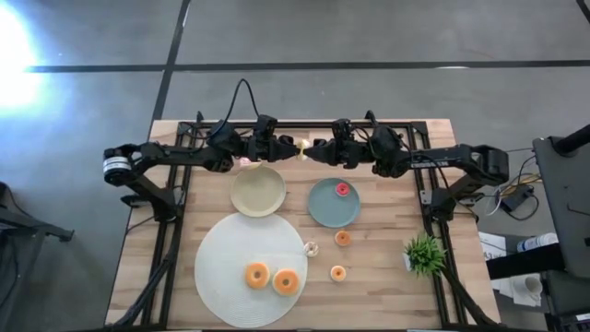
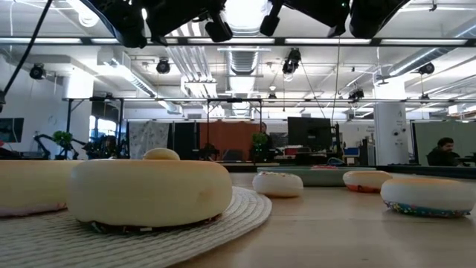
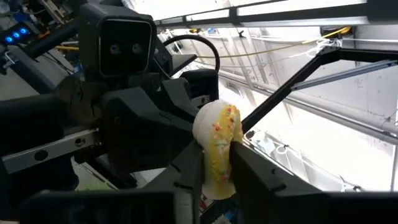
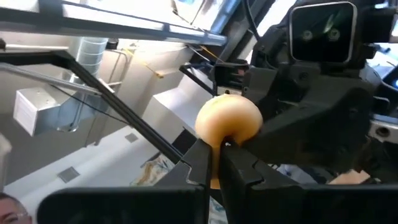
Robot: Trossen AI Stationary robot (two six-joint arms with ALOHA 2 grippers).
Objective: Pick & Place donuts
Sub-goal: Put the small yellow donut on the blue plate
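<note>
High view: we see both arms raised and meeting over the far edge of the wooden table [image 1: 387, 295]. The left gripper [image 1: 293, 148] and the right gripper [image 1: 311, 148] face each other, and a pale yellow donut [image 1: 301, 148] sits between their tips. Below them, the cream plate [image 1: 258, 190] carries nothing we can make out. The teal plate [image 1: 327, 208] holds one tiny red donut [image 1: 343, 189] near its far rim. The big white round mat [image 1: 230, 277] bears two orange-tan donuts [image 1: 257, 274] lying side by side, just apart. Three tiny donuts lie on bare wood right of the mat: a whitish one [image 1: 312, 248] at the mat's edge, an orange one [image 1: 343, 238] just below the teal plate, another orange one [image 1: 338, 273] nearer us. A small green plant [image 1: 424, 253] stands toward the right.

Low view: we look across the mat's woven rim [image 2: 238, 216] at a large donut's pale side [image 2: 149, 192]; smaller donuts [image 2: 278, 183] lie beyond. The gripper bodies hang dark at the top edge.

Left wrist view: the left fingers [image 3: 261, 177] are clamped on the yellow-frosted sprinkled donut [image 3: 217, 140], held on edge.

Right wrist view: the right fingers [image 4: 202, 163] pinch the same donut's orange-tan side [image 4: 228, 121], nearly together on its ring.
</note>
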